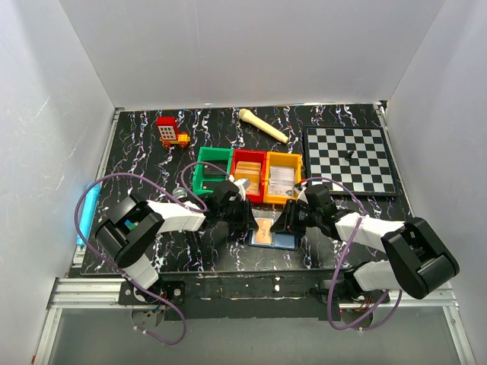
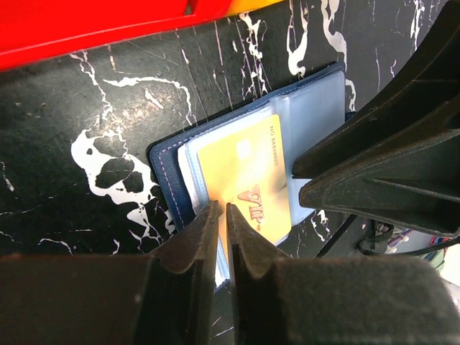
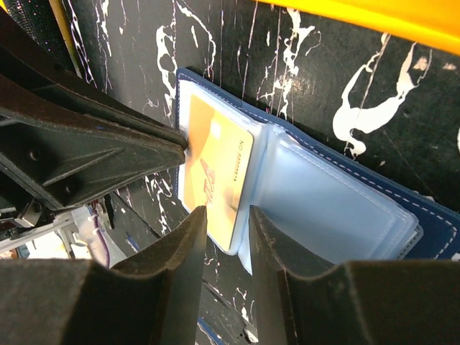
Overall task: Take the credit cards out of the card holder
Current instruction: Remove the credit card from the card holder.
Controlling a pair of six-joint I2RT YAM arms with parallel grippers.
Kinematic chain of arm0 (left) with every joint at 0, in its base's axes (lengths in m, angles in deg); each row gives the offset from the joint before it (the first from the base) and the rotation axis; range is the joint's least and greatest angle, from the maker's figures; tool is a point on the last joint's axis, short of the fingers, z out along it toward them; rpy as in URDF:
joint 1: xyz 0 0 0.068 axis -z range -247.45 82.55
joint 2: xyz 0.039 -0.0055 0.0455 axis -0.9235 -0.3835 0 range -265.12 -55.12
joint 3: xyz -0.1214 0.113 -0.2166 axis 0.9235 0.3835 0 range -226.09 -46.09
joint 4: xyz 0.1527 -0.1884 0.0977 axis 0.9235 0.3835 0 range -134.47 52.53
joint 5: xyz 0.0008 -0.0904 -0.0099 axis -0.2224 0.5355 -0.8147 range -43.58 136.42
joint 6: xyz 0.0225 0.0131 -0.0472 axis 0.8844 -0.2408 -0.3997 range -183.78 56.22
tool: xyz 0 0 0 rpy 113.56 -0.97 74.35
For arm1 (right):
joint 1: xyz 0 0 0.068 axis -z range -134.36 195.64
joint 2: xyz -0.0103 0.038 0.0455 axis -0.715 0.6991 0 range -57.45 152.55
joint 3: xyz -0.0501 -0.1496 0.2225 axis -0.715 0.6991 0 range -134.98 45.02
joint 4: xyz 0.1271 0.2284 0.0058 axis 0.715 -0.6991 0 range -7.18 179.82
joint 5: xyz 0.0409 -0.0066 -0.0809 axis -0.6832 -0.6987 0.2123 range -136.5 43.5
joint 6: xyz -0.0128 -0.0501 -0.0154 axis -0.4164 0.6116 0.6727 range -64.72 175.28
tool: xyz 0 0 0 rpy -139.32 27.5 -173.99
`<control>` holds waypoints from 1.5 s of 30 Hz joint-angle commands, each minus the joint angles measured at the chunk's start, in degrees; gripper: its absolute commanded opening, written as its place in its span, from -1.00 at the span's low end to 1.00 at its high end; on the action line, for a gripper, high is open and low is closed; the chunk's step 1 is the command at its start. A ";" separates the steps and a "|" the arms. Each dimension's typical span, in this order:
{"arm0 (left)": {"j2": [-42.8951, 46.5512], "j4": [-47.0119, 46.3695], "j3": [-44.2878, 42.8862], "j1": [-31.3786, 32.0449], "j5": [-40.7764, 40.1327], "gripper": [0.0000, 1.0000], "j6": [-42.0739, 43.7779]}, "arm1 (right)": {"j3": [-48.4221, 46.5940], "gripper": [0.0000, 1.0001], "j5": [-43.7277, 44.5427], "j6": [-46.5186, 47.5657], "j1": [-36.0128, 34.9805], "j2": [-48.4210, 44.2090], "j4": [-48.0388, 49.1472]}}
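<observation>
Nothing is out yet: my left gripper (image 2: pixel 221 213) is closing at the edge of the card (image 2: pixel 241 172) in the open holder (image 2: pixel 162 162), right gripper (image 3: pixel 224 215) unclenched astride its edge.

Navy card holder (image 1: pixel 274 236) open flat, yellow card (image 2: pixel 246 176) inside

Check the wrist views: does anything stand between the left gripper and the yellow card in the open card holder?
Nothing visible does. The left gripper is at the near edge of the yellow card, jaws almost together. The right gripper straddles another edge of it, and the card holder lies open.
</observation>
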 commanded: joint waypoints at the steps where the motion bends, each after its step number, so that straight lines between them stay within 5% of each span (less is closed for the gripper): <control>1: -0.05 1.35 0.70 0.12 -2.48 -0.83 -0.16 | 0.90 -0.26 -0.27 -0.37 -0.33 0.52 3.10; 10: -1.46 1.09 1.32 0.21 -2.22 -1.00 -0.69 | 0.81 -0.29 -0.27 -0.45 -0.25 1.05 3.45; 36: 3.46 2.66 3.51 1.09 -4.24 -1.00 -1.66 | 1.87 -0.57 -1.85 0.16 -0.25 1.66 6.35; 40: 6.80 4.42 2.90 1.17 -4.24 -0.64 -0.78 | 0.73 -0.59 -1.50 3.23 -0.33 2.37 3.81; 45: 9.26 6.44 1.67 1.09 -4.24 -0.49 0.28 | -0.42 -0.59 -1.94 5.52 -0.25 3.51 1.60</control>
